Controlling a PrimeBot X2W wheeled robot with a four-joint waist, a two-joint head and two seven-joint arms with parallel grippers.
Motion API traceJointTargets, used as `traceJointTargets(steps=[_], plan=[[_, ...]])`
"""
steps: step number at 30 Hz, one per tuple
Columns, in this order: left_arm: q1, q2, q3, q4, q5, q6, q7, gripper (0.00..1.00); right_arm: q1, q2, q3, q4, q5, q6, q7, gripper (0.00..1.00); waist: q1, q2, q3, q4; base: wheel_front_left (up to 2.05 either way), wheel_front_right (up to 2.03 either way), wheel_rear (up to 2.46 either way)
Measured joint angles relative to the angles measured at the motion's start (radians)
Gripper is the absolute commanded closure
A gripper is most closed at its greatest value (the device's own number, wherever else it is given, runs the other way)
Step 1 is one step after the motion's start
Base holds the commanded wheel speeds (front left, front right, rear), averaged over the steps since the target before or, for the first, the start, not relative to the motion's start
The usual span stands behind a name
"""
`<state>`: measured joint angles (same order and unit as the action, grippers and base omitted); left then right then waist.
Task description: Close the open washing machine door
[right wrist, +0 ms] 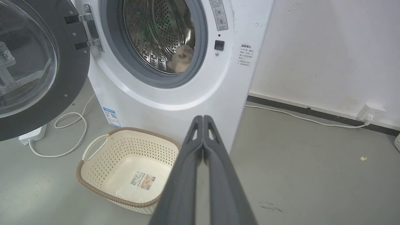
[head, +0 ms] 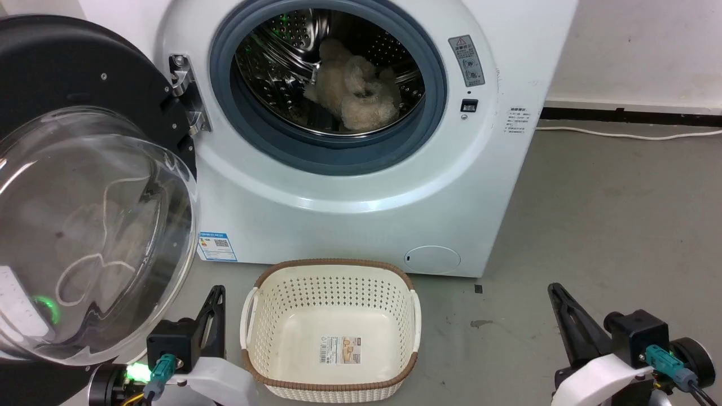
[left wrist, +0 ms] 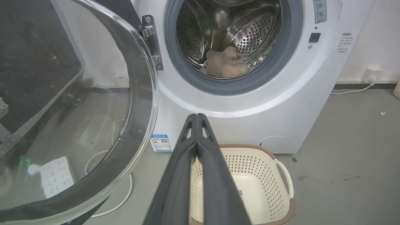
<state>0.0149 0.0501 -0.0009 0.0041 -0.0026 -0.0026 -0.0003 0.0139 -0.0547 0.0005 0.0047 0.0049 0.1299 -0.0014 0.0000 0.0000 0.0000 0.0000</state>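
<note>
The washing machine door [head: 84,225] stood swung wide on its metal hinge [head: 186,96] at the left of the washing machine [head: 350,192]. Its glass bowl bulged toward the robot, well clear of the round opening. A cream plush toy [head: 355,93] lay in the steel drum [head: 271,62]. The laundry basket [head: 334,262] sat empty on the floor just in front of the machine, below the opening. Judged from that, loading was done and only the door was left to deal with.

The left gripper [left wrist: 197,125] hung low beside the basket, near the door's lower rim but apart from it, its jaws closed together on nothing. The right gripper [right wrist: 203,125] sat low on the basket's other side, jaws likewise pressed tip to tip and empty. Closed jaws probably suited the job, since swinging the door round calls for a blunt push behind its free edge rather than a grasp. The left arm was the nearer one.

The floor [head: 609,214] was bare grey concrete, lightly stained. Behind it rose a white wall [head: 637,45] with dark skirting, and a white cable [head: 620,134] trailed along it to a wall socket [right wrist: 370,113]. A white power strip [right wrist: 32,136] with looped cord lay on the floor under the open door, where a low sweep might snag.
</note>
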Motion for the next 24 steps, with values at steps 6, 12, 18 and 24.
traceJointTargets(steps=[6,12,18,24], plan=[[0.001,0.000,-0.001,0.001,0.000,0.000,0.000,0.00,0.001,0.000,-0.001,0.002,0.003,0.000,-0.001,0.00,0.0000,0.0000,0.000,0.000,0.00,0.00,0.00],[0.001,0.001,-0.007,0.001,0.000,0.000,-0.011,0.00,0.001,0.000,-0.003,0.007,0.005,0.000,-0.011,0.00,0.0000,0.0000,0.000,0.005,0.00,0.00,0.00],[0.001,0.003,-0.014,0.002,0.000,0.000,-0.023,0.00,0.002,0.000,-0.004,0.011,0.011,0.000,-0.022,0.00,0.0000,0.0000,-0.003,0.019,0.00,0.00,0.00],[0.001,0.007,-0.021,0.003,0.000,0.000,-0.037,0.00,0.003,0.000,-0.003,0.013,0.012,0.000,-0.036,0.00,0.0000,0.0000,-0.008,0.046,0.00,0.00,0.00]])
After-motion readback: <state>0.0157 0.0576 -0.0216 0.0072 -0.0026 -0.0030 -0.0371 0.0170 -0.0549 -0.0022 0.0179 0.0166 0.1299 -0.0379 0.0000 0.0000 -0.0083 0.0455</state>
